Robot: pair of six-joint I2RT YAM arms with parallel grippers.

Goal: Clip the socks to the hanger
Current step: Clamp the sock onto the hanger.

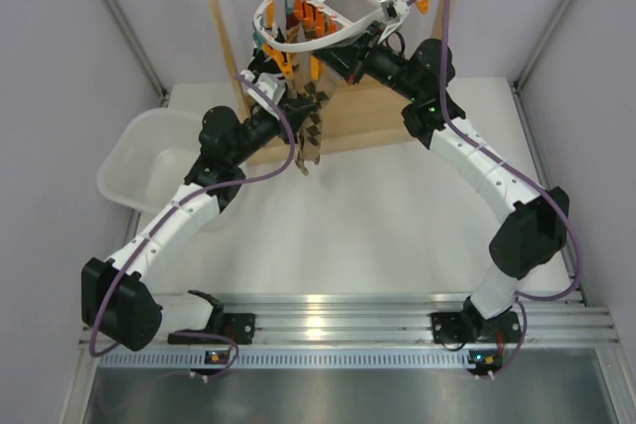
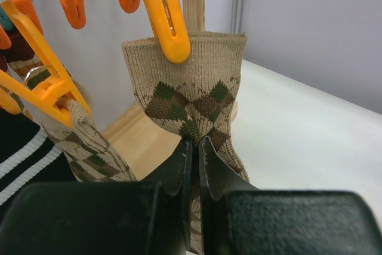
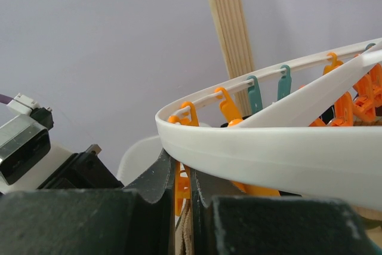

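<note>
Pinch low on the sock [image 2: 191, 88] from the shut left gripper [image 2: 194, 144], cuff up inside an orange clip [image 2: 170, 28]. The right gripper [image 3: 182, 168] is clamped on a clip under the hanger [image 3: 268, 159] rim (likely that one): seat the cuff deep before easing off.

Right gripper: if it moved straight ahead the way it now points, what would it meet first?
Probably the hanger, whose white rim crosses just beyond the right gripper. An orange clip sits between its closed fingers. Depth is unclear; the rim may touch.
</note>
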